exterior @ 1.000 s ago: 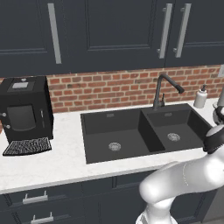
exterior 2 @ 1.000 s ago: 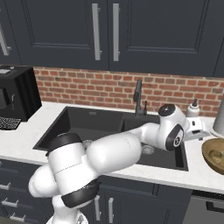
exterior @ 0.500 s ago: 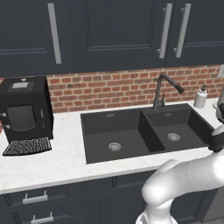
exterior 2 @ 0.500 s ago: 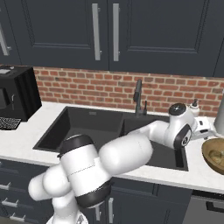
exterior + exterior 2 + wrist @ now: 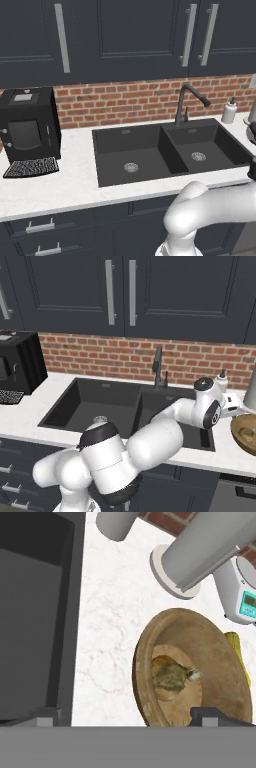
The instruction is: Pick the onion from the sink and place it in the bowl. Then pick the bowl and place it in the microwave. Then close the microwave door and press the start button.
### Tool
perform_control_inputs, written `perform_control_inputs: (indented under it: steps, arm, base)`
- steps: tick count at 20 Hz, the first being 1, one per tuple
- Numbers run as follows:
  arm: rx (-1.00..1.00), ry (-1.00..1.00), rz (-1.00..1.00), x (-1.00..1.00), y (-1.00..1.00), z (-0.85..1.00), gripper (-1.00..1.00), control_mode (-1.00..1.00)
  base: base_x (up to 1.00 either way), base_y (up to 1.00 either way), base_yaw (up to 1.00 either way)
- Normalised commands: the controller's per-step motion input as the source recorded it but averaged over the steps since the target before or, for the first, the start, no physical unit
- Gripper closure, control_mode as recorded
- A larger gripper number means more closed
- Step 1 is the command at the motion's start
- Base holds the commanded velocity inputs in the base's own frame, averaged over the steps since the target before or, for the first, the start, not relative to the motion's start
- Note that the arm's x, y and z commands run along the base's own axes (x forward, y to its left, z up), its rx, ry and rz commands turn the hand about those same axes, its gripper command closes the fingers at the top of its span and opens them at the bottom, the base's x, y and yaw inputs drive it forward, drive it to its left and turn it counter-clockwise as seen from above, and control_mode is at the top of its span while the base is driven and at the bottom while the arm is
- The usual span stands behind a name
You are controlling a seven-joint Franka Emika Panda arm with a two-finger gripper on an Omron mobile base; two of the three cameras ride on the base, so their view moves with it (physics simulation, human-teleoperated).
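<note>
The light-brown wooden bowl (image 5: 218, 654) stands on the white counter right of the black sink (image 5: 35, 622). The onion (image 5: 171, 677) lies in the middle of the bowl, golden-brown with a papery skin. My gripper (image 5: 127, 717) hovers over the bowl's left rim, open, with nothing between its fingertips (image 5: 209, 714). In the right base view the gripper (image 5: 231, 407) hangs just left of the bowl (image 5: 236, 431) at the frame's right edge. The sink (image 5: 165, 150) shows both basins with silver drains. The microwave and its door are out of view.
Behind the bowl stand a grey cylinder on a round base (image 5: 200, 554), a soap dispenser (image 5: 229, 111) and a white device with a teal display (image 5: 244, 602). A yellow object (image 5: 235, 644) lies beside the bowl. A black coffee machine (image 5: 27, 127) stands far left.
The hand has swung a little further right, from over the counter to the bowl. The jaws have stayed open.
</note>
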Motion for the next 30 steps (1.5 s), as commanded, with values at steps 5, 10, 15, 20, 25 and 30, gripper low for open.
perform_control_inputs:
  steps: [5,10,15,20,25,30]
  arm:
    - [0.0,0.0,0.0,0.09,-0.03,-0.32,-1.0,-1.0]
    - [0.02,0.0,0.0,0.26,-0.22,-0.08,-1.0,-1.0]
    - [0.02,0.01,0.0,0.31,-0.26,-0.05,-1.0,-1.0]
    - [0.0,0.04,0.0,0.18,-0.23,-0.25,-1.0,-1.0]
    - [0.01,0.02,0.0,0.17,-0.38,-0.27,-1.0,-1.0]
    - [0.02,0.01,0.0,0.16,-0.38,-0.21,-1.0,-1.0]
  base:
    - [0.0,0.0,0.0]
    - [0.0,0.0,0.0]
    - [0.0,0.0,0.0]
    - [0.0,0.0,0.0]
    - [0.0,0.0,0.0]
    - [0.0,0.0,0.0]
